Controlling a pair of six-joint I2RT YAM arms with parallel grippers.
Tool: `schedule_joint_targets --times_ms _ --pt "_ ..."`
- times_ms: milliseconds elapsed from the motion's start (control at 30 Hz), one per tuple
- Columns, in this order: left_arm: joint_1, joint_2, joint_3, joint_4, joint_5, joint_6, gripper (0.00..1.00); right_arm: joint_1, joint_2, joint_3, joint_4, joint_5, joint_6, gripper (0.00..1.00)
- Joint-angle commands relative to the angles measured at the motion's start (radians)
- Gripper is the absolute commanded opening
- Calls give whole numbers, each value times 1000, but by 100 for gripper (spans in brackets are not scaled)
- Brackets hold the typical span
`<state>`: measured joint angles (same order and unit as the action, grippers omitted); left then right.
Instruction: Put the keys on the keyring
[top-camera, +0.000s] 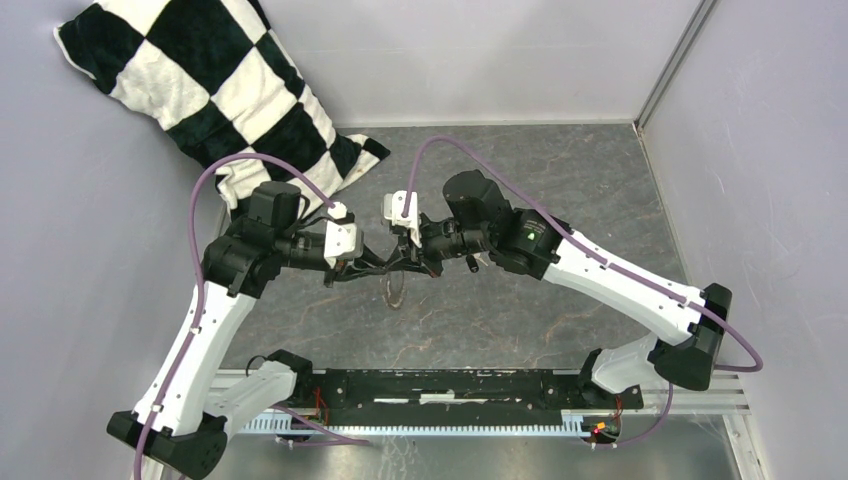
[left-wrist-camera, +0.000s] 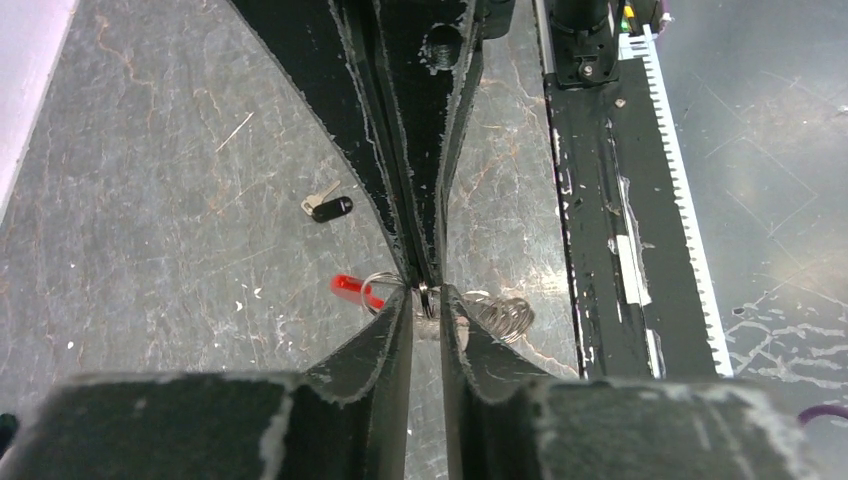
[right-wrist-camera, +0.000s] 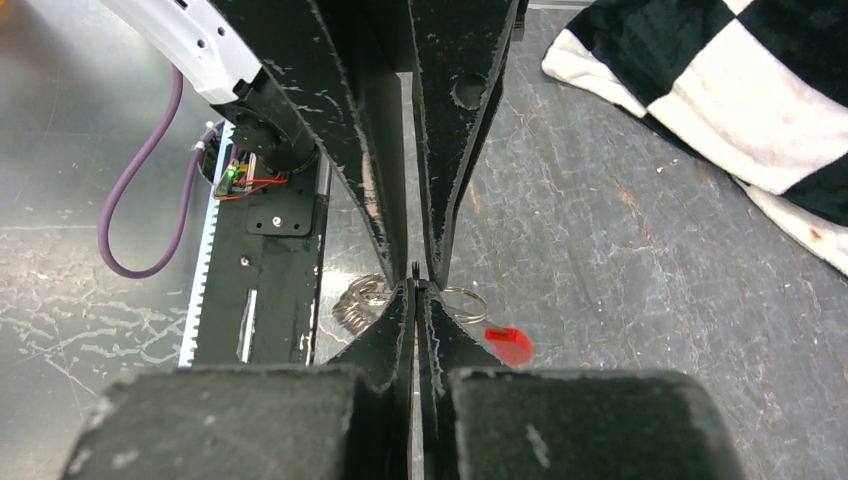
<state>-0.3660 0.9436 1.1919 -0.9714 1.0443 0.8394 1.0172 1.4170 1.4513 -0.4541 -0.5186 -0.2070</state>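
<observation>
Pinching the keyring (top-camera: 391, 291) by its thin wire, your R end effector (right-wrist-camera: 417, 288) has its jaws closed right down on it, approx over the mid worktop (left-wrist-camera: 150, 250). Your L end effector (left-wrist-camera: 426, 298) meets it tip to tip from the opposite side. Its fingers (left-wrist-camera: 385, 340) sit either side of the same bit of wire w/ a narrow gap showing, so you can't tell if it's actually clamped or just flanking. The ring hangs below the pinch point. The red tag (left-wrist-camera: 350, 287) is on one side and the bunch of silvery pieces (left-wrist-camera: 500, 315) on the other, towards the black rail (left-wrist-camera: 600, 200) at the near edge. The key (left-wrist-camera: 328, 208), black head, short silver blade, lies loose on the worktop, apart from the ring and both end effectors. A checkered cloth (top-camera: 200, 80) is in the far L corner.
</observation>
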Motion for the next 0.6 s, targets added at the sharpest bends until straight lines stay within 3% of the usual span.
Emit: schedule_joint_targets --times_ms 0,100,267,367,567 --pt "0 -17 23 5 2 39 19 8 2 48 15 -8 -11 1" --pt "1 -13 24 5 -3 40 5 10 4 50 14 -8 -11 1" --pt "-1 -18 15 5 16 39 2 11 -8 44 50 -5 11 1" --pt "0 -43 -13 91 29 -72 2 12 -54 -2 145 38 59 17" --pt "-1 -182 -153 519 88 -508 2 -3 -255 -217 427 101 137 42"
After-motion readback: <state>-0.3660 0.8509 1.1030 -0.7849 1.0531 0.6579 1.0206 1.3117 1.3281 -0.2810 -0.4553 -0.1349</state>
